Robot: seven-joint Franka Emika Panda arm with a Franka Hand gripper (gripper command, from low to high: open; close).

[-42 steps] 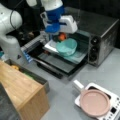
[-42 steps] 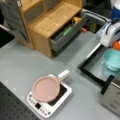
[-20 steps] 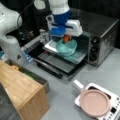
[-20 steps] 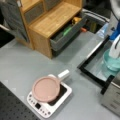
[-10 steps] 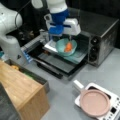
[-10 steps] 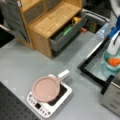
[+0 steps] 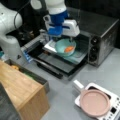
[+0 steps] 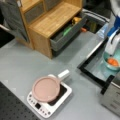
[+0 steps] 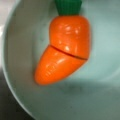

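Note:
A toy carrot [image 9: 63, 47], orange with a green top, lies in a teal bowl [image 9: 100, 100] and fills the wrist view. No fingers show there, and nothing grips the carrot. In both front views the bowl [image 7: 60, 47] [image 8: 106, 61] stands on the tray [image 7: 77, 58] pulled out of the toaster oven. The carrot [image 7: 69, 49] [image 8: 112, 61] lies inside it. My gripper [image 7: 64, 40] [image 8: 112, 53] hangs open just above the bowl, over the carrot, holding nothing.
The black toaster oven [image 7: 102, 37] has its door [image 7: 56, 66] folded down toward the table. A pink pan [image 7: 95, 102] [image 8: 46, 88] sits on a white hob [image 8: 61, 96]. A wooden cabinet [image 8: 50, 22] [image 7: 20, 92] has an open drawer [image 8: 67, 33] holding several items.
The carrot has come into plain sight in the bowl beneath the gripper. The gripper dipped toward the bowl, staying over it.

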